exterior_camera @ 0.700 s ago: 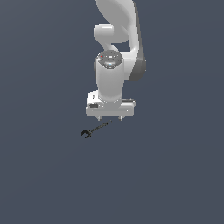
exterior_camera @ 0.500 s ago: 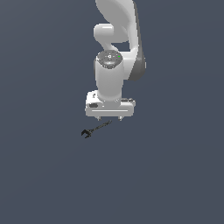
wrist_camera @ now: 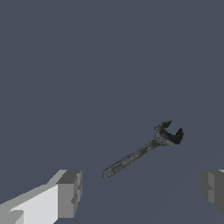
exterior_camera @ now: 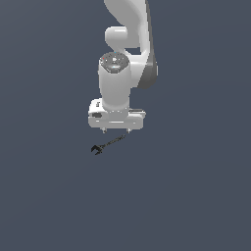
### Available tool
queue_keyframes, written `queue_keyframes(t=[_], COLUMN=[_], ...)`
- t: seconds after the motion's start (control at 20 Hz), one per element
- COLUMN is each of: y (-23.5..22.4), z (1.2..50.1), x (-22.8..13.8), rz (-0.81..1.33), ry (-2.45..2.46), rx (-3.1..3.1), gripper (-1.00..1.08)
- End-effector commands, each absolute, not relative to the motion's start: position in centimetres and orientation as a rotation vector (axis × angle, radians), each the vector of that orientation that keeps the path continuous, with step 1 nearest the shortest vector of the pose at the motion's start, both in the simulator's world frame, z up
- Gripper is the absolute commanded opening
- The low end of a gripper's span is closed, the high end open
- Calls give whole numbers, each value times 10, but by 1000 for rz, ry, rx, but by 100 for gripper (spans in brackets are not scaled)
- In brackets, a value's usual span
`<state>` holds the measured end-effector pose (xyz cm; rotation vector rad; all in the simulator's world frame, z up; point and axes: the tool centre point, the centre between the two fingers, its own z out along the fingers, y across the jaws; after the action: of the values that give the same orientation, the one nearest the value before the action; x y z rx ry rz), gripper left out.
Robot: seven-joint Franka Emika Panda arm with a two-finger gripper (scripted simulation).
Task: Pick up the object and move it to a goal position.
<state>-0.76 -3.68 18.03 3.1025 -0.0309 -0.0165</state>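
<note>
Claw (wrist_camera: 140, 192) spread wide, holding nothing, poised above the counter (exterior_camera: 196, 196). Wrench (wrist_camera: 142, 151) lies flat on the counter beneath it, untouched, handle end nearest the fingers (wrist_camera: 68, 194). Descent, grasp, lift and transfer all remain. Nothing else visible; no goal marker shows.

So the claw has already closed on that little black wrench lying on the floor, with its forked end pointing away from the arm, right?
Not quite. The gripper is open: in the wrist view its fingers stand wide apart with the wrench lying untouched between and beyond them. The rest holds; the wrench lies on the floor, forked end away from the arm.
</note>
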Motion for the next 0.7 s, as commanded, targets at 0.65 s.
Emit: queue_keyframes(t=[0.65], y=[-43], z=[154], x=[-12], rz=[-15], ry=[-362], rx=[3101], gripper=[100])
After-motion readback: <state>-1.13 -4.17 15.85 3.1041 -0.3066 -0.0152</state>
